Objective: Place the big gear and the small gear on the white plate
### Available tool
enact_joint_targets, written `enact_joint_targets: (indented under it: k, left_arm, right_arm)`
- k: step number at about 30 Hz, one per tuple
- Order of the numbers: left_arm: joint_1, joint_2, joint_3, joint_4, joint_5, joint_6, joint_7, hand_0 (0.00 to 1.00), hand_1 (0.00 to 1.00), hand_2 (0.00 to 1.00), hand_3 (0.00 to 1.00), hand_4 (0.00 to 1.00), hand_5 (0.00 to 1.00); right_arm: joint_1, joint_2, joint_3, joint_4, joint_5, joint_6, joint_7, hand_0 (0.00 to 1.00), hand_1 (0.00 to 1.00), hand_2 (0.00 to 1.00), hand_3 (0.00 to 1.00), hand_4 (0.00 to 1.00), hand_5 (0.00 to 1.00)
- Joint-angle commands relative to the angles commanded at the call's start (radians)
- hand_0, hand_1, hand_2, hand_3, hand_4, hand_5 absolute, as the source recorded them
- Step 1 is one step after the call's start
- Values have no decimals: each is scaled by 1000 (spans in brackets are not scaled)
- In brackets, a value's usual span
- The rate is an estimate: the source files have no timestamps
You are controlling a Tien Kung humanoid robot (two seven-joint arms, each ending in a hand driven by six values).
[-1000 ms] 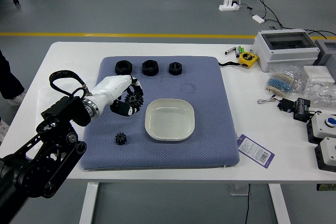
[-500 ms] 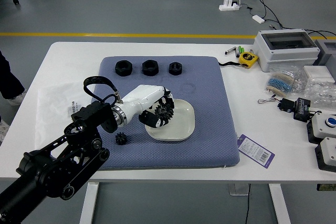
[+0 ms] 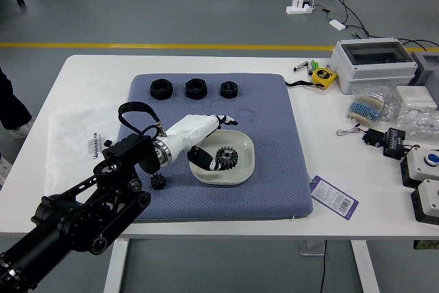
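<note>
Because the big gear [image 3: 227, 158] lies on the white plate [image 3: 236, 178], our left hand's [image 3: 195, 132] fingers spread, we judge release underway; next, retract clear, then grasp the small gear [image 3: 158, 181] at the plate's eight o'clock.

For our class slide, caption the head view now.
Robot's white-backed left hand, fingers open, over a white plate bearing the big black gear.

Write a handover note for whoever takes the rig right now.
Left hand: open, fingers spread over the white plate, one fingertip right by the big gear; can't tell if it touches.
Right hand: out of view.
Big gear: lying on the plate.
Small gear: on the blue mat, left of the plate, close beside the left arm.
Done: big gear placed.
Left: small gear onto the plate; I'd clear the big gear first.
</note>
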Motion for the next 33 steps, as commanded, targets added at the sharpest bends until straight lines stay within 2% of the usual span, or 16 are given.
enact_joint_targets:
  k: [2, 3, 4, 8, 9, 10, 14, 15, 16, 19, 20, 21, 24, 26, 27, 33]
  left_arm:
    - [8, 3, -22, -17, -1, 0, -2, 748, 834, 965, 898, 998, 400]
    - [13, 7, -36, -30, 2, -7, 0, 789, 865, 988, 903, 998, 483]
    - [16, 10, -44, -37, 4, -12, 1, 789, 865, 988, 903, 998, 483]
    - [52, 39, -120, -125, 26, -76, 52, 789, 865, 988, 903, 998, 483]
    - [57, 43, -131, -143, 27, -84, 59, 777, 829, 886, 849, 998, 417]
    - [58, 44, -135, -150, 27, -87, 62, 777, 829, 886, 849, 998, 417]
    - [96, 98, -202, -263, 14, -187, 137, 777, 829, 886, 849, 998, 417]
    - [102, 113, -209, -284, 3, -220, 158, 730, 782, 840, 816, 998, 232]
    - [115, 133, -217, -307, -11, -260, 183, 730, 782, 840, 816, 998, 232]
    - [143, 174, -229, -353, -21, -336, 224, 730, 782, 840, 816, 998, 232]
    - [156, 190, -234, -373, -24, -356, 232, 730, 782, 840, 816, 998, 232]
    - [167, 202, -237, -389, -30, -371, 239, 708, 767, 830, 809, 962, 102]
    - [198, 231, -239, -430, -53, -406, 252, 708, 767, 830, 809, 962, 102]
    - [208, 240, -233, -445, -51, -419, 250, 708, 767, 830, 809, 962, 102]
    - [212, 242, -230, -451, -45, -429, 250, 689, 759, 816, 800, 903, 2]
    - [223, 242, -212, -474, -31, -463, 254, 666, 735, 790, 789, 884, 2]
  right_arm:
    - [-1, 0, -1, 0, 3, 0, 1, 654, 659, 727, 575, 836, 678]
    - [-1, 0, -1, 0, 3, 0, 1, 654, 659, 727, 576, 837, 678]
    - [-1, 0, -1, 0, 3, 0, 1, 654, 659, 727, 576, 837, 678]
    - [-3, 0, -4, -1, 9, 1, 3, 654, 659, 727, 576, 837, 678]
    - [-3, 0, -4, -1, 10, 1, 4, 654, 659, 727, 576, 836, 678]
    - [-3, 0, -4, -1, 11, 1, 4, 654, 659, 727, 576, 836, 678]
    - [-7, 1, -4, -2, 7, 3, 3, 654, 659, 727, 576, 836, 678]
    - [-8, 1, -4, -2, 7, 3, 3, 654, 659, 727, 575, 836, 678]
    - [-9, 1, -4, -2, 8, 3, 3, 654, 659, 727, 575, 836, 678]
    - [-12, 1, -6, -3, 15, 4, 5, 654, 659, 727, 575, 836, 678]
    - [-13, 2, -6, -3, 17, 4, 5, 654, 659, 727, 575, 836, 678]
    - [-14, 2, -7, -3, 18, 4, 6, 654, 659, 727, 575, 836, 678]
    - [-16, 3, -6, -3, 18, 4, 5, 654, 659, 727, 575, 836, 678]
    - [-18, 3, -6, -3, 18, 5, 5, 654, 659, 727, 575, 836, 678]
    - [-18, 3, -5, -3, 17, 5, 5, 654, 659, 727, 575, 836, 678]
    - [-20, 5, -4, -3, 15, 5, 3, 654, 660, 728, 575, 836, 678]
